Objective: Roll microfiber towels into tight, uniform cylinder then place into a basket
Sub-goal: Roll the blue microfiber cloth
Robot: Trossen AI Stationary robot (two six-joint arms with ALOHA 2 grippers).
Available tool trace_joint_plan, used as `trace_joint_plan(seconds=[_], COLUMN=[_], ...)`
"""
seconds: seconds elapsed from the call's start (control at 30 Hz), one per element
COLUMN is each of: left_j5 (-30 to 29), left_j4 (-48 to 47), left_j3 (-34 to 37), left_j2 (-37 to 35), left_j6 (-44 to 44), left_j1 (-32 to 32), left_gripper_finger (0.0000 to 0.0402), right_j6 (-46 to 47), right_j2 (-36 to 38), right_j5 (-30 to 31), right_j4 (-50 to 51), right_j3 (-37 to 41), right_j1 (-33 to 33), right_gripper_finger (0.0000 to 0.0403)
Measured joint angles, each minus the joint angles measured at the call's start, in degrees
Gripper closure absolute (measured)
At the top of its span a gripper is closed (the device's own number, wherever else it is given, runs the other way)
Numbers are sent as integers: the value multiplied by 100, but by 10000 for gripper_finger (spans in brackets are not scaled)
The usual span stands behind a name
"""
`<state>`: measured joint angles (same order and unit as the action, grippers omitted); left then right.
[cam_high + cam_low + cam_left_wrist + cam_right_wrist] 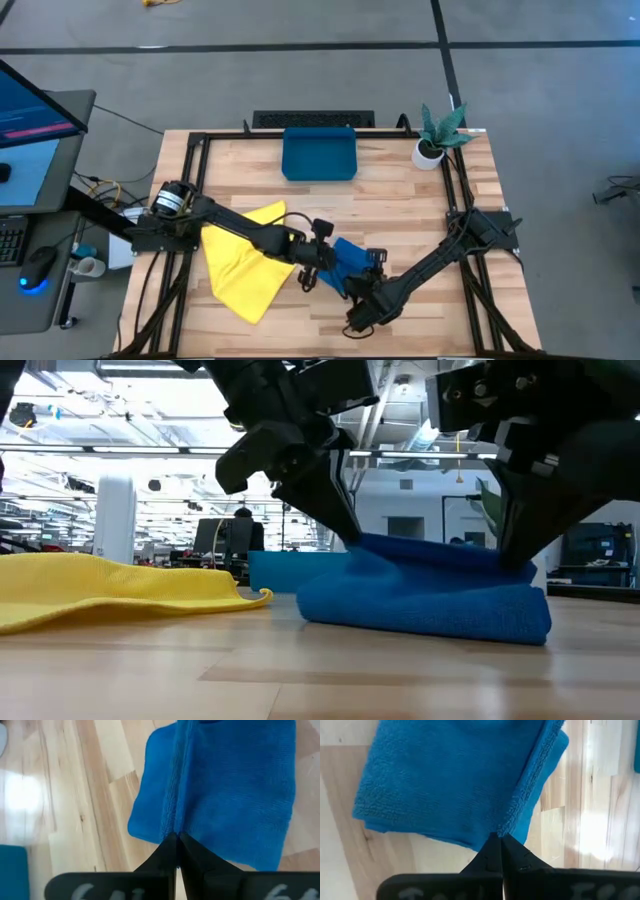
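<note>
The left gripper [176,836] and right gripper [499,837] each pinch an edge of the folded blue towel [350,262] at mid-table, beside the spread yellow towel [240,262], well short of the basket [319,155].

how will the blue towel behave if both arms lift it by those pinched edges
Probably floppy: the blue towel lies in soft folds and peaks only where the left gripper and right gripper pinch it, so it would likely sag between them. Its fuzzy pile suggests it won't slip easily, and a loose fold may unroll.
</note>
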<state>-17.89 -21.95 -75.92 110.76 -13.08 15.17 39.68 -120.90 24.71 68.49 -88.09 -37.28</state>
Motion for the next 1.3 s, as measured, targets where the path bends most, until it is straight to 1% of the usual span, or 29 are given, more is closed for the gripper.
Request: trace_joint_plan(seconds=[0.23, 0.5, 0.6, 0.7, 0.8, 0.93, 1.0, 1.17, 1.3], left_j5=[230, 274, 416, 452, 422, 469, 486, 557, 1133], left_j4=[2, -9, -34, -118, -316, -830, -1230, -1985, -2080], left_j3=[6, 6, 6, 6, -4, -308, -467, -724, -724], left_j2=[-2, -2, -2, -11, -13, -70, -112, -296, -406], left_j6=[22, 70, 66, 70, 97, 201, 329, 508, 585], left_j1=[-56, -90, -95, -93, -110, -138, -147, -159, -127], left_gripper_finger=[401, 401, 400, 384, 357, 318, 303, 291, 290], right_j6=[21, 85, 85, 89, 92, 91, 92, 92, 85], right_j2=[0, 0, -1, -2, -15, -15, -15, -15, -15], right_j5=[-55, -85, -86, -199, -356, -380, -340, -354, -388], right_j4=[2, 4, 4, 37, 65, 46, 40, 24, 37], right_j3=[2, 2, 2, 5, 22, 20, 19, 11, 11], right_j1=[42, 55, 57, 57, 34, 49, 55, 50, 57], right_gripper_finger=[397, 397, 397, 397, 397, 397, 397, 397, 387])
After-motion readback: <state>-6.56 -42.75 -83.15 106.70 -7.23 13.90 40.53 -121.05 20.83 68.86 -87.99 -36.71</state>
